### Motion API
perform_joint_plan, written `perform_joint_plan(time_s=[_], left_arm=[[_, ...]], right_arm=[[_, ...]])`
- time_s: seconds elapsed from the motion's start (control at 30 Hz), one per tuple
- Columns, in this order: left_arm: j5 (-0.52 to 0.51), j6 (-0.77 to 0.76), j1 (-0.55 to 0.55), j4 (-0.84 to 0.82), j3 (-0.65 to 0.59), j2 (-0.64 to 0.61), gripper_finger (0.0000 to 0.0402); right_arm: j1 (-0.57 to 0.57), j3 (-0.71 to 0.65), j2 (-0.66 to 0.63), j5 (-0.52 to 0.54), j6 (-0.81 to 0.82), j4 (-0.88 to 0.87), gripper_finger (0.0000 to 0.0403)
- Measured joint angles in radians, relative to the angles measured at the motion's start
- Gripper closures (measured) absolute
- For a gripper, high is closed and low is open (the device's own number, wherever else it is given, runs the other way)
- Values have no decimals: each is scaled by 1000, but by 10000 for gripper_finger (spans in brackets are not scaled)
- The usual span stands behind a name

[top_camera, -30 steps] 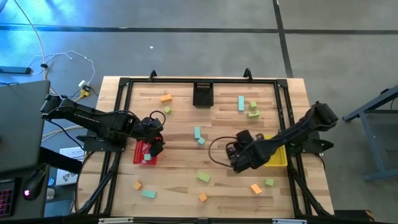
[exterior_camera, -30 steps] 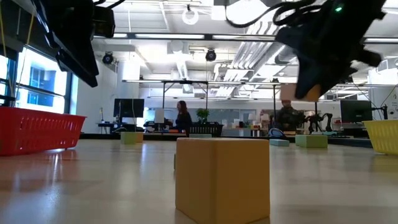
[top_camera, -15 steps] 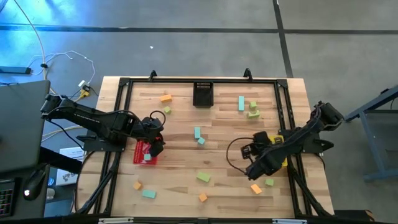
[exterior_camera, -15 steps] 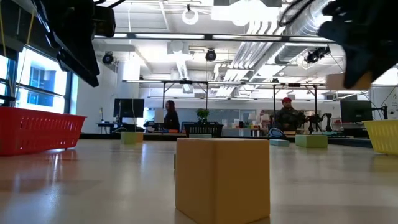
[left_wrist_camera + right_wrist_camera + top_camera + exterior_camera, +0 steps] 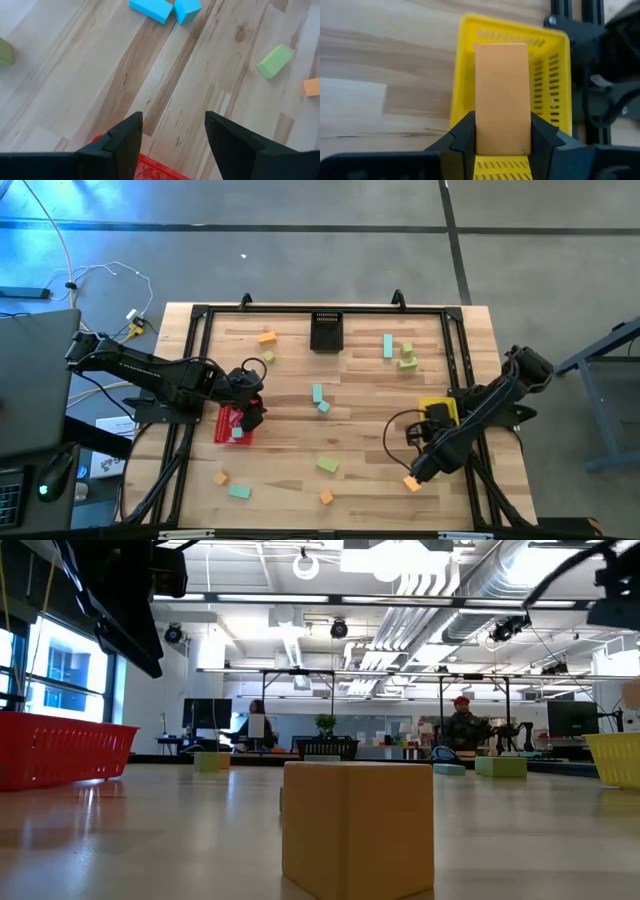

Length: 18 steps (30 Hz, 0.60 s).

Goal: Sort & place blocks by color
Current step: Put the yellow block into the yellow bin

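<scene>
Wrist views tell us most: our left gripper (image 5: 172, 131) hangs over the red bin (image 5: 234, 425), fingers spread with nothing between them. Further right, our right gripper (image 5: 502, 134) pinches an orange block (image 5: 501, 97) over the yellow bin (image 5: 555, 70).

Even overhead light on my high view; ceiling strips (image 5: 300, 597) glare in the low one, sheen on the table (image 5: 120, 840). Foreground block (image 5: 358, 828) soft, wrist fingers (image 5: 122, 142) blurred.

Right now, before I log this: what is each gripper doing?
Left gripper: open, empty, over the red bin.
Right gripper: closed on an orange block.
</scene>
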Motion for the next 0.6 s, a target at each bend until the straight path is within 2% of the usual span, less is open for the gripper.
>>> perform_joint_plan(time_s=[0.17, 0.4, 0.6], left_arm=[[0, 0, 0, 3, 0, 0, 202], [1, 39, 0, 4, 0, 0, 202], [-9, 99, 0, 41, 0, 0, 202]], right_arm=[[7, -57, 0, -52, 7, 79, 300], [-2, -63, 0, -64, 22, 86, 298], [-22, -63, 0, -150, 21, 86, 251]])
